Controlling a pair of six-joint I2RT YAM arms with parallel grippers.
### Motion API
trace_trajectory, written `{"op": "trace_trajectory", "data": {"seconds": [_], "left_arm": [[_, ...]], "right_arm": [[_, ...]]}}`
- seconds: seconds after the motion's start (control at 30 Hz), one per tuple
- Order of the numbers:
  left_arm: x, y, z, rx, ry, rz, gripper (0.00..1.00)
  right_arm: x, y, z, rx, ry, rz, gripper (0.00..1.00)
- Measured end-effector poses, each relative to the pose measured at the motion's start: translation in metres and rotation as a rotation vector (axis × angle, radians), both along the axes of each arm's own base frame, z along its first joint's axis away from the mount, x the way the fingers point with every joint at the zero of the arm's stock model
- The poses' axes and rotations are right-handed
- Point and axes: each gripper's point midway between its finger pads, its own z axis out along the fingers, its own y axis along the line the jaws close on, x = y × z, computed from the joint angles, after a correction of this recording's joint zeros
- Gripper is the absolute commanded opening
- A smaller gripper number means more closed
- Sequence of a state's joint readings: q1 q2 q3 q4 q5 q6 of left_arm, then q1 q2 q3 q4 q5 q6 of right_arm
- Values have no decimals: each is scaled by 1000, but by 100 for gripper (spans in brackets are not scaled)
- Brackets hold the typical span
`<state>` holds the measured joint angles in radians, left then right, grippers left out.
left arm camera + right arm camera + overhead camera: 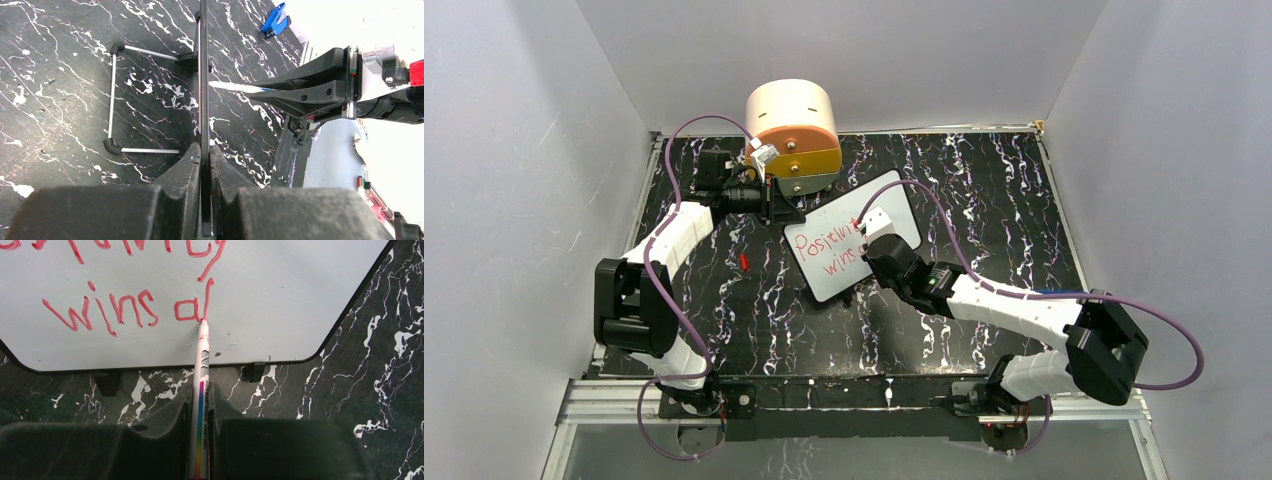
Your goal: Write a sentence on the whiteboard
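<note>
Plain pale walls point(514, 150) enclose the black, white-veined table point(994, 190) along its left, far and right edges; an aluminium rail point(624, 400) lines its near edge.

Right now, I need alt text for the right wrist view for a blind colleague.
The right gripper is shut on a white marker whose red tip touches the whiteboard at the end of the red sentence, whose lower line reads "wins al". Below the board's black rim lies the black marbled table.
</note>
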<state>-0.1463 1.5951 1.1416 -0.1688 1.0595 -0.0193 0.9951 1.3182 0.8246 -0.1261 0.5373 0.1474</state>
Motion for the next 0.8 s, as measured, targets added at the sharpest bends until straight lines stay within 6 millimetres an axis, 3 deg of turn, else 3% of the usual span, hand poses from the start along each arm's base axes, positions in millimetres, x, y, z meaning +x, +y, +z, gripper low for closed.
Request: {"op": "trace_trajectory", "data": {"seconds": [0.43, 0.8], "left_arm": [[0, 0, 0, -2, 1, -2, 0], [0, 0, 0, -1, 1, -2, 0]], "right_arm": [[0, -5, -1, -9, 2, -23, 0], [9, -2, 23, 58, -77, -48, 0]]}}
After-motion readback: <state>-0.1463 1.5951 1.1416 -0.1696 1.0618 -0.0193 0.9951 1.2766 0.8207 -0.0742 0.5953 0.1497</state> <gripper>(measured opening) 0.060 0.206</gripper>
